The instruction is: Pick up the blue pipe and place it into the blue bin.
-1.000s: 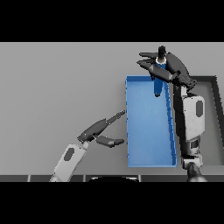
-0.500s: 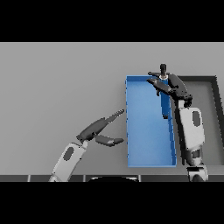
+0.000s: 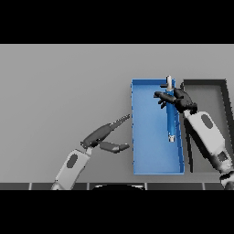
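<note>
Blue pipe [image 3: 171, 119] under right hand [image 3: 176, 99], blue bin [image 3: 147, 151]

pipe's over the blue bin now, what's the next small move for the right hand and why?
Probably open the right hand and let go. The blue pipe already lies lengthwise inside the blue bin, along its right wall, with the fingers around its upper end. The left hand sits idle outside the bin.

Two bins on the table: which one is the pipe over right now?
The blue bin, left of the dark bin. The pipe lies along its right side, under the right robot hand.
</note>
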{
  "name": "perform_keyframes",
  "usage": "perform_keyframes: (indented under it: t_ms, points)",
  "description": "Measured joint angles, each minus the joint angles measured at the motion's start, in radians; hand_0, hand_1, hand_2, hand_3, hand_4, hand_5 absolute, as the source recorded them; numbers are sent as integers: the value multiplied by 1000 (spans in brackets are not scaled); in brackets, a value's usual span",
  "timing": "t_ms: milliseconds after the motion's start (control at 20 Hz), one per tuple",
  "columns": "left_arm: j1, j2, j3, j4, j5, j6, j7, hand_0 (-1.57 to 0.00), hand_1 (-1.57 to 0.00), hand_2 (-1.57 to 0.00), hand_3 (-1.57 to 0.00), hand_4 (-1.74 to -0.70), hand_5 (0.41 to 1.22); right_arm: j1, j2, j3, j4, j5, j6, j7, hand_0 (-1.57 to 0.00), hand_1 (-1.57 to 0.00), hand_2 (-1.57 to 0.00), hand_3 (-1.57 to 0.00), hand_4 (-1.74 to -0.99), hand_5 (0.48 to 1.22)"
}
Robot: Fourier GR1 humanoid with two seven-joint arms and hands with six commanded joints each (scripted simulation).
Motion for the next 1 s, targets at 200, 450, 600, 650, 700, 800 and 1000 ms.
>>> perform_keyframes:
  t_ms: [200,450,600,650,700,800,1000]
  points:
    - [3,-3,2,0,10,-4,11,1,1,1,1,-924,494,-66,-89,150,-32,-44,4,-3,-354,-335,-323,-95,-1279,1010]
    - [2,0,-1,-4,5,-3,17,1,1,1,1,-929,496,-103,-155,298,-77,63,126,0,-115,-109,-105,-30,-1190,809]
    - [10,7,1,-17,6,-2,13,1,1,1,1,-930,496,-138,-177,352,-71,61,137,0,-59,-55,-53,-15,-1144,759]
    - [3,1,0,-11,5,-1,22,1,1,1,1,-931,496,-143,-177,352,-63,61,146,0,-47,-44,-42,-12,-1125,747]
    - [12,11,2,-15,7,-5,9,1,1,1,1,-931,497,-146,-174,356,-60,64,148,0,-37,-35,-34,-9,-1110,736]
    - [-3,-3,4,7,5,0,29,1,1,1,1,-931,495,-141,-172,364,-52,76,163,-21,-23,-22,-21,-6,-1095,718]
    - [9,18,15,-7,15,-6,5,1,1,1,1,-930,496,-152,-180,374,-50,88,205,-31,-19,-17,-17,-4,-1084,711]
